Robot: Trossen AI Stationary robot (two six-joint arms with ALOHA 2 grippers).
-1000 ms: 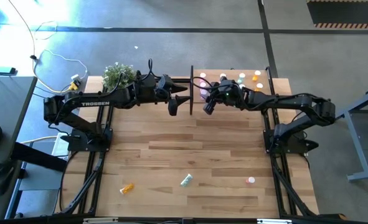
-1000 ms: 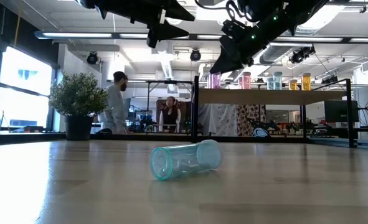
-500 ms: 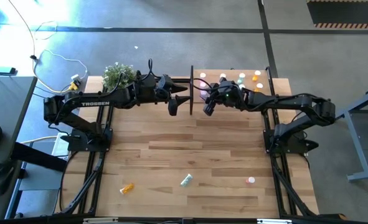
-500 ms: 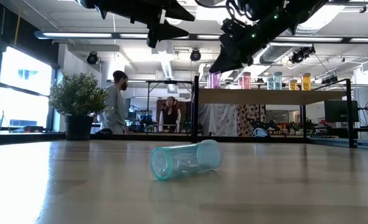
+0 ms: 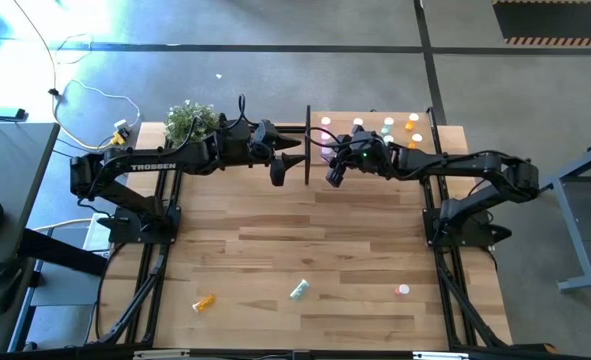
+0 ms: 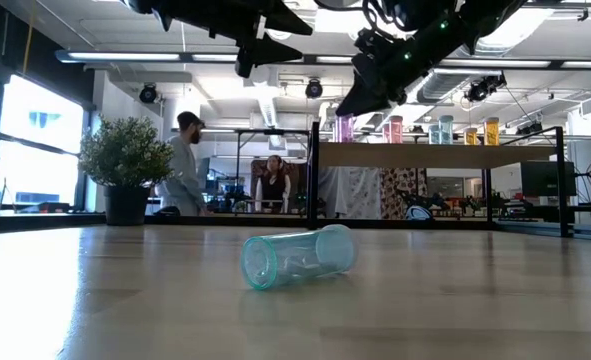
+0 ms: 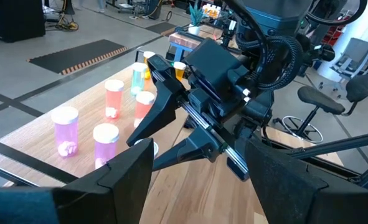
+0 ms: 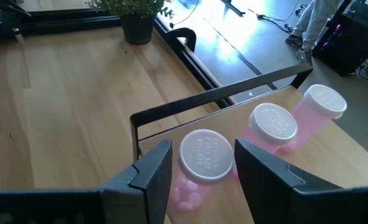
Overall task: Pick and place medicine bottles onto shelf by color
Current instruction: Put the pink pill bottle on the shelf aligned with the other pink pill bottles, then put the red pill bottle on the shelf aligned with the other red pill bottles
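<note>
The shelf (image 5: 375,188) stands at the far right, a light-wood board with a dark upright end panel (image 5: 307,145). On it stand pink (image 7: 66,127), red-pink (image 7: 114,99), pale green (image 7: 138,74) and orange (image 7: 179,68) medicine bottles, most white-capped. My right gripper (image 8: 202,146) reaches over the shelf's left end, part open around a pink white-capped bottle (image 8: 203,155). My left gripper (image 5: 287,162) hangs open and empty just left of the end panel. Three loose bottles lie near the table's front: orange (image 5: 204,301), pale green (image 5: 299,290) and pink (image 5: 403,290). My right gripper has the pink bottle's top end, at the sides of its white cap (image 8: 184,158), between its two fingers near their free ends. The fingers (image 7: 147,115) come slanting down from the table's right. The bottle stands upright, cap up. The fingers hide whether its base rests on the shelf.
A potted plant (image 5: 190,120) stands at the far left corner. The shelf's black frame rail (image 8: 208,99) runs just past the bottle between my right gripper's fingers. Two more pink bottles (image 8: 273,124) stand right beside it. People are in the room behind the table (image 6: 187,165).
</note>
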